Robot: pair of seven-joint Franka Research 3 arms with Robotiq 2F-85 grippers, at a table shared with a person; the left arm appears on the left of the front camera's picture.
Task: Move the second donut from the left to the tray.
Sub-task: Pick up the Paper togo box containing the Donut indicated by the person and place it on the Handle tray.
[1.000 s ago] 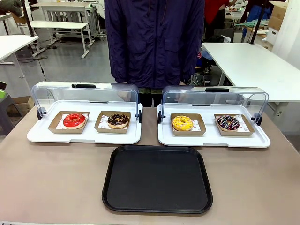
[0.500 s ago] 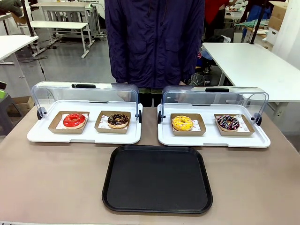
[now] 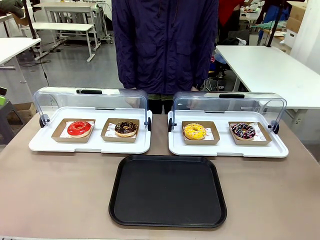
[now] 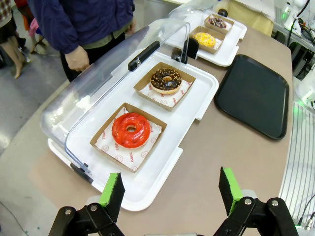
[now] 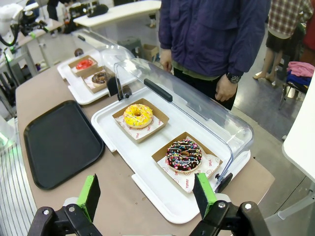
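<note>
Left wrist view: left end effector (image 4: 171, 183) gaped wide, empty; red-glazed ring donut (image 4: 131, 130) lay nearer than chocolate-glazed sprinkled ring donut (image 4: 166, 80), possibly inviting a mis-grab.

Bright, even indoor light in all three views; we judge it comes from overhead. Shadows are soft and thin: a narrow dark edge under the black tray (image 3: 167, 192) on the surface (image 3: 60, 190). Pale reflections streak the left clear lid (image 3: 60, 102). The front view is sharp, the far room slightly soft. Both wrist views bow at the edges, so we see the surface's rim curve.
</note>
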